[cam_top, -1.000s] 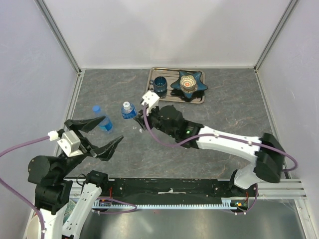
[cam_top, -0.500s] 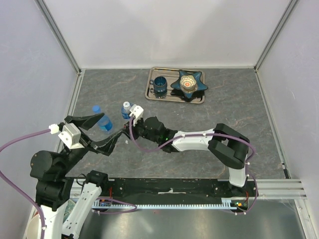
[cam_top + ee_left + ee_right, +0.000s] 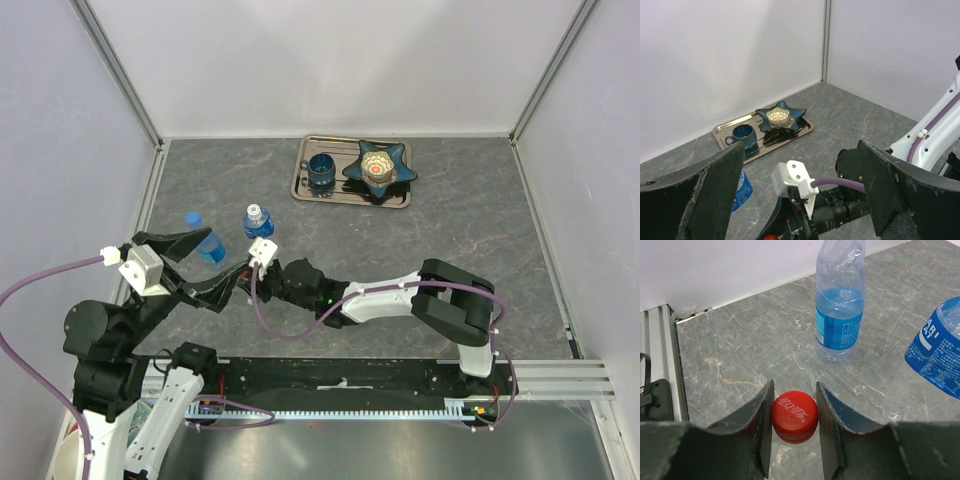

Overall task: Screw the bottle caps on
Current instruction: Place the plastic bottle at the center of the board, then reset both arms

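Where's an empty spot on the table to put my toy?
The table is bare from the tray to the right wall, and behind the bottles. It is crowded front-left: bottles, red cap, left gripper, right gripper.

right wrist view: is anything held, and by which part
The red cap, pinched across its side wall between the jaws of the right gripper, top face up; left gripper open and empty.

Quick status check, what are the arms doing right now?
Left gripper open, empty. Right gripper fingers flank red cap, grip unclear. Nearest bottle upright ahead, path clear.
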`<state>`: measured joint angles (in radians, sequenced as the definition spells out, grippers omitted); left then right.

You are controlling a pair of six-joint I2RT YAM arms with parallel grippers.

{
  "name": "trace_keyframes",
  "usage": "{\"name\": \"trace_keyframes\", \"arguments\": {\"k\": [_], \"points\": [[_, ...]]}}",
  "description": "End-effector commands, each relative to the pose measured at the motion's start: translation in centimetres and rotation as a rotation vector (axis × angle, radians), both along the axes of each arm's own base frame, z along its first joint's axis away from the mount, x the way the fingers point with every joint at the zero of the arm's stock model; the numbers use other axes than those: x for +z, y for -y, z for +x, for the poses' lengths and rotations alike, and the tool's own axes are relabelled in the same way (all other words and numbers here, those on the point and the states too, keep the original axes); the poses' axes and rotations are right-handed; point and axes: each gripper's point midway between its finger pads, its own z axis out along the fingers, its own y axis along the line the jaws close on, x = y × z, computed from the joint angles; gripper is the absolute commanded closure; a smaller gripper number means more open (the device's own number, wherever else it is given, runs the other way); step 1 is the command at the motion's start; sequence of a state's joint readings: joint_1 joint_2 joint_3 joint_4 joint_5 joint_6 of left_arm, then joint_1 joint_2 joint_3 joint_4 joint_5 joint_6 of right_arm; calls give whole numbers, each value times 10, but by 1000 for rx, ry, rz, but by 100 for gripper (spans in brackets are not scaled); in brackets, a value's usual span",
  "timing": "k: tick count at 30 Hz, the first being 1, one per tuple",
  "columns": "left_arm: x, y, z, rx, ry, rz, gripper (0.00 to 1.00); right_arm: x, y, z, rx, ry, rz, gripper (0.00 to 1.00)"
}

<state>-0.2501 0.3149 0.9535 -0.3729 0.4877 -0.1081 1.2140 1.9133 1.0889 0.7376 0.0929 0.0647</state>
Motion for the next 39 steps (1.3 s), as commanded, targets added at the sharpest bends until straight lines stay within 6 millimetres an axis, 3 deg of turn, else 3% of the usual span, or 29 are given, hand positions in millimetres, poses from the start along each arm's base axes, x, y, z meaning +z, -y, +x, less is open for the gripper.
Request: {"name": "trace_keyframes", "arguments": {"k": [1, 5, 6, 7, 14, 22, 27, 33, 39], "points": [[2, 1, 5, 3, -22, -24, 1, -24, 8, 4, -50, 21, -42, 85], [2, 1, 4, 0, -24, -27, 1, -27, 16, 5, -100, 24, -22, 73], [2, 1, 4, -2, -23, -26, 1, -29, 19, 5, -119, 23, -25, 62], [1, 1, 4, -2, -25, -25, 1, -29, 21, 6, -133, 23, -23, 58], [2, 3, 3, -12, -22, -32, 1, -29, 24, 3, -146, 33, -28, 49], [1, 3, 4, -10, -24, -30, 1, -20, 17, 1, -114, 47, -51, 26], [1, 3, 5, -9, -22, -28, 1, -7, 11, 0, -93, 56, -51, 2], [2, 1, 8, 7, -24, -26, 1, 21, 14, 1, -88, 98, -49, 2], [4, -5, 19, 55, -55, -23, 1, 73, 31, -14, -45, 81, -16, 2]]}}
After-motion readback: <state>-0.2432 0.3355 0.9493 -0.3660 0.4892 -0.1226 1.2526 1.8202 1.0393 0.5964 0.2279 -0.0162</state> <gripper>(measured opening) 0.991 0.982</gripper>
